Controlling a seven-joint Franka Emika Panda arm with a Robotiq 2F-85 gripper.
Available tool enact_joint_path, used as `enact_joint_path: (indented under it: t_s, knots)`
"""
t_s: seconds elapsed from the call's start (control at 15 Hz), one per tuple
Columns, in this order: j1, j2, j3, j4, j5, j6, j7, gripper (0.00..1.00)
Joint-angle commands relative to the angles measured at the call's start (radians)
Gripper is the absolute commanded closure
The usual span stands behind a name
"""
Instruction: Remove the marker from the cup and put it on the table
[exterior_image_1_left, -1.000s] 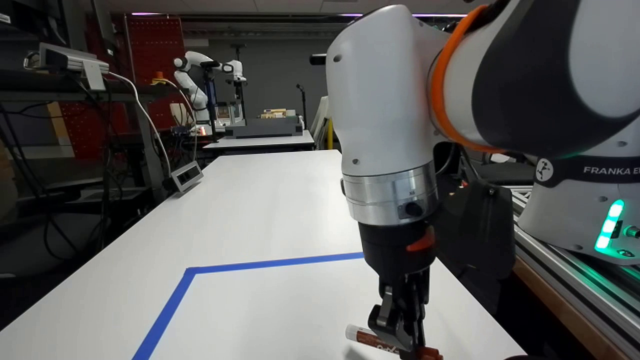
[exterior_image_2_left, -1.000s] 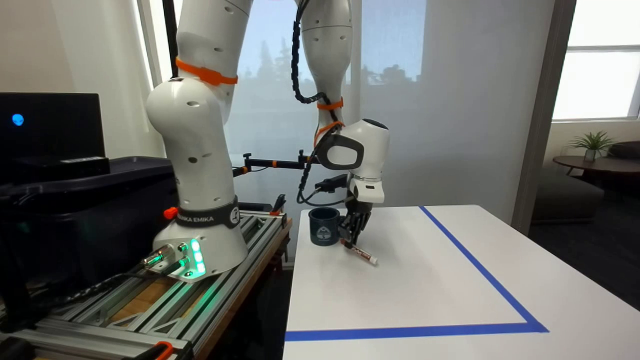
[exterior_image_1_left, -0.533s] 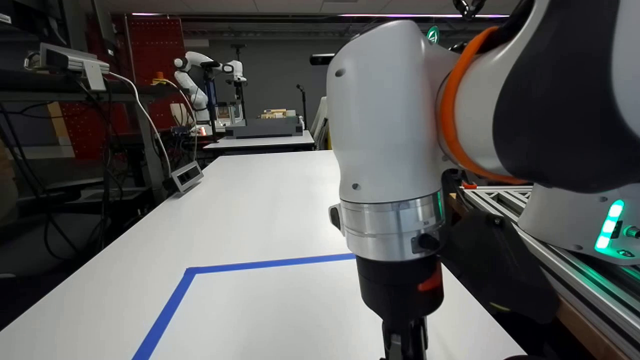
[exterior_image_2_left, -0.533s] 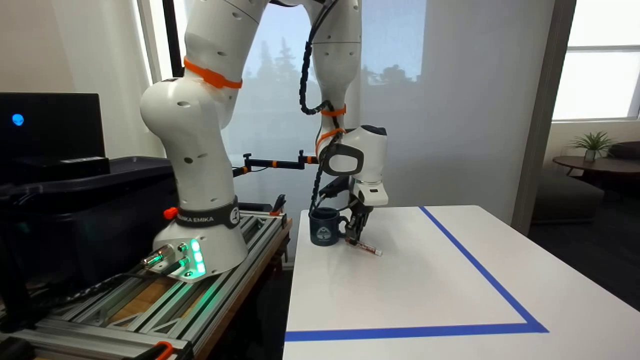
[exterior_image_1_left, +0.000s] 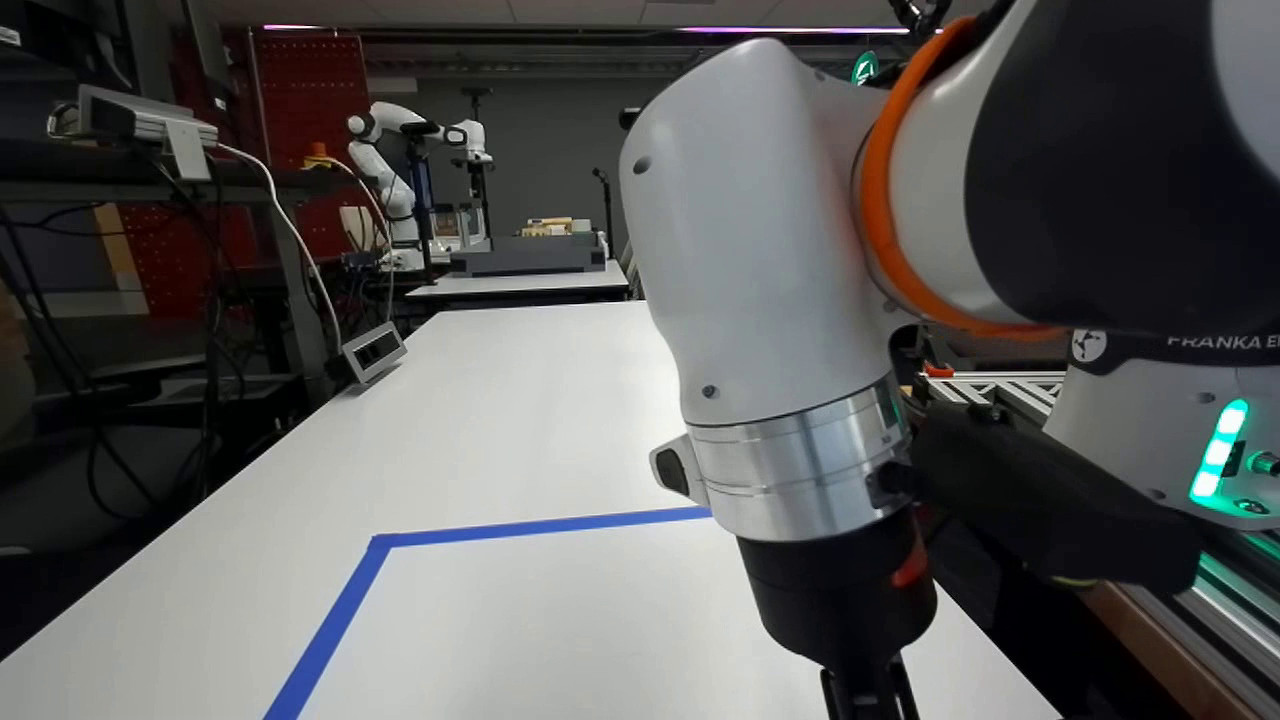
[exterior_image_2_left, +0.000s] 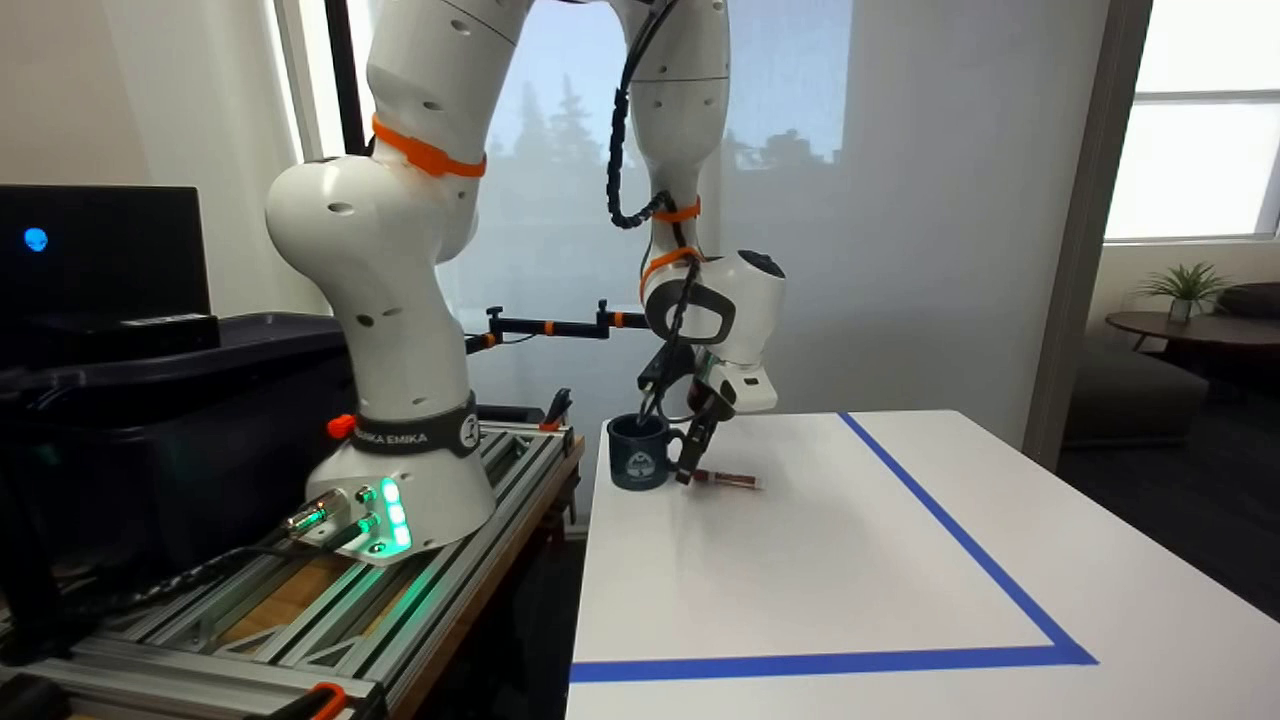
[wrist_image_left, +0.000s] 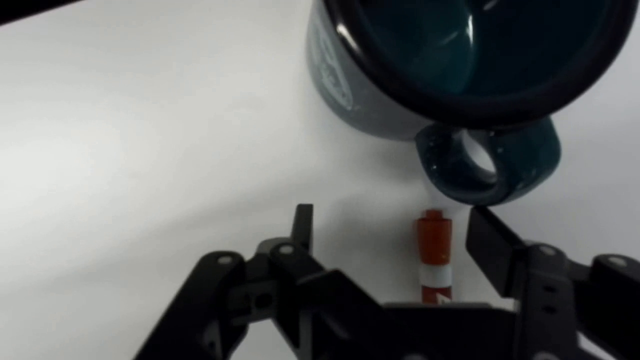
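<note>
The red-brown marker (exterior_image_2_left: 730, 480) lies on the white table (exterior_image_2_left: 820, 560), outside the cup. In the wrist view the marker's red cap (wrist_image_left: 434, 242) points at the cup's handle, and its lower part is hidden behind the gripper body. The dark blue cup (exterior_image_2_left: 640, 455) stands upright beside it; nothing shows in the visible part of its inside. My gripper (wrist_image_left: 392, 222) is open, its fingers apart on either side of the marker without touching it. The right fingertip (wrist_image_left: 492, 245) appears right at the cup handle (wrist_image_left: 530, 155); I cannot tell whether they touch.
Blue tape (exterior_image_2_left: 830, 662) with a corner marks the table top. The robot's base rail (exterior_image_2_left: 480, 560) runs along the table's edge near the cup. In an exterior view a small grey device (exterior_image_1_left: 373, 352) sits at the table's far side edge.
The gripper has opened and let go of the marker, which swung round and came down onto the table. The wrist has tilted, and the cup has shifted slightly away from the gripper.
</note>
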Motion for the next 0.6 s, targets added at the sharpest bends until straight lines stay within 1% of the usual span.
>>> enact_joint_path:
  t_s: [0.0,0.33,0.53]
  knots:
    - [0.035,-0.087,-0.011,-0.011,0.041,-0.116,-0.025,0.0]
    - [0.074,-0.144,-0.037,-0.001,0.059,-0.198,-0.019,0.0]
    - [0.113,-0.187,-0.067,-0.001,0.04,-0.251,0.009,0.0]
